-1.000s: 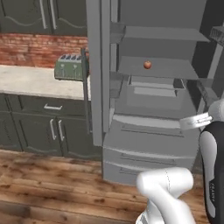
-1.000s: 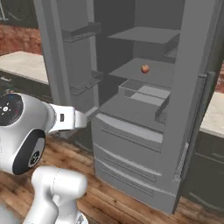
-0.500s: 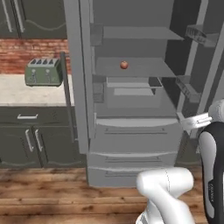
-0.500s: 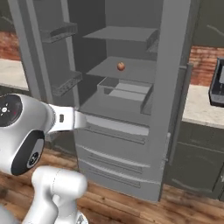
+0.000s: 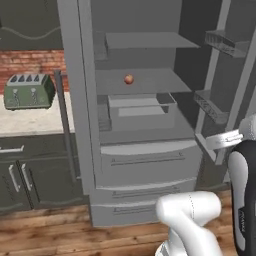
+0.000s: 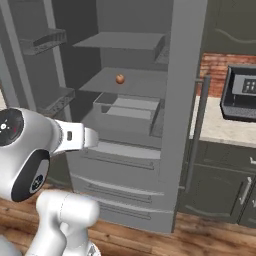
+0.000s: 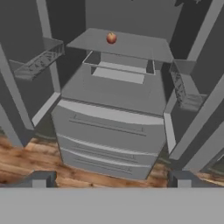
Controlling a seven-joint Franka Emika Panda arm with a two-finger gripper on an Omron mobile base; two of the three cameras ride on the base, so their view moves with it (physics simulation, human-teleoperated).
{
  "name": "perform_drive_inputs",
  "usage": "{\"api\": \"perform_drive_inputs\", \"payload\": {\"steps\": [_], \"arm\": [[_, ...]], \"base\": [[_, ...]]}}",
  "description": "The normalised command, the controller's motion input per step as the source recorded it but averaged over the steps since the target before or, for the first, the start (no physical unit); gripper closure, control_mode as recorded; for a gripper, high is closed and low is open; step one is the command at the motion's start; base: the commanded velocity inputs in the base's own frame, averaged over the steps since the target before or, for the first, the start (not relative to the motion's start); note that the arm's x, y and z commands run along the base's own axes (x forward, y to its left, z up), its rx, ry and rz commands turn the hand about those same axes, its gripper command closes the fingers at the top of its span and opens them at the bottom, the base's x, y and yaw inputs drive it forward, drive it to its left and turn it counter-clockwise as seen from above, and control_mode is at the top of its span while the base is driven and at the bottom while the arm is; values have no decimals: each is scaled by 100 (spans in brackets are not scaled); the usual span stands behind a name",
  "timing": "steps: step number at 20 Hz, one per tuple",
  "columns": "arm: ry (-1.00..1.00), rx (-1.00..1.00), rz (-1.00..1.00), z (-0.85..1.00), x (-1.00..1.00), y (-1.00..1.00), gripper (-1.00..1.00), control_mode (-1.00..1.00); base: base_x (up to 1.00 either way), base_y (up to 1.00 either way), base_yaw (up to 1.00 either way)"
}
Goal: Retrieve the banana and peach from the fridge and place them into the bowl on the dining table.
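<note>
The grey fridge point(image 5: 145, 155) point(image 6: 125, 165) point(image 7: 109, 127) stands in front of me with both upper doors swung open. The peach point(image 5: 129, 79) point(image 6: 120, 78) point(image 7: 111, 38), small, round and orange-red, sits alone on the middle shelf above a pulled-out inner drawer point(image 5: 140, 107). My gripper point(image 7: 111, 180) is open and holds nothing; it hangs well short of the fridge, higher than the lower drawers. The banana, the bowl and the dining table are out of view.
Open fridge doors with wire door shelves point(image 5: 215, 102) point(image 6: 47, 42) flank the opening. A green toaster point(image 5: 27, 91) sits on the stone counter to the left, and a dark appliance point(image 6: 242, 92) on the counter to the right. Dark cabinets point(image 6: 220, 185) stand below, on a wooden floor point(image 5: 45, 235).
The whole picture has shifted, so the base has moved: the fridge now sits more squarely ahead and looks nearer. The peach stays on its shelf and the gripper stays open.
</note>
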Motion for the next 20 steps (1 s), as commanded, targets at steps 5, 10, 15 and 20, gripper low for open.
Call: {"api": "perform_drive_inputs", "payload": {"steps": [5,10,15,20], "arm": [[0,0,0,0,0,0,-100,100],[0,0,0,0,0,0,-100,100],[0,0,0,0,0,0,-100,100],[0,0,0,0,0,0,-100,100]], "base": [[47,27,-10],[44,23,-3],[59,22,-3],[71,17,-7]]}}
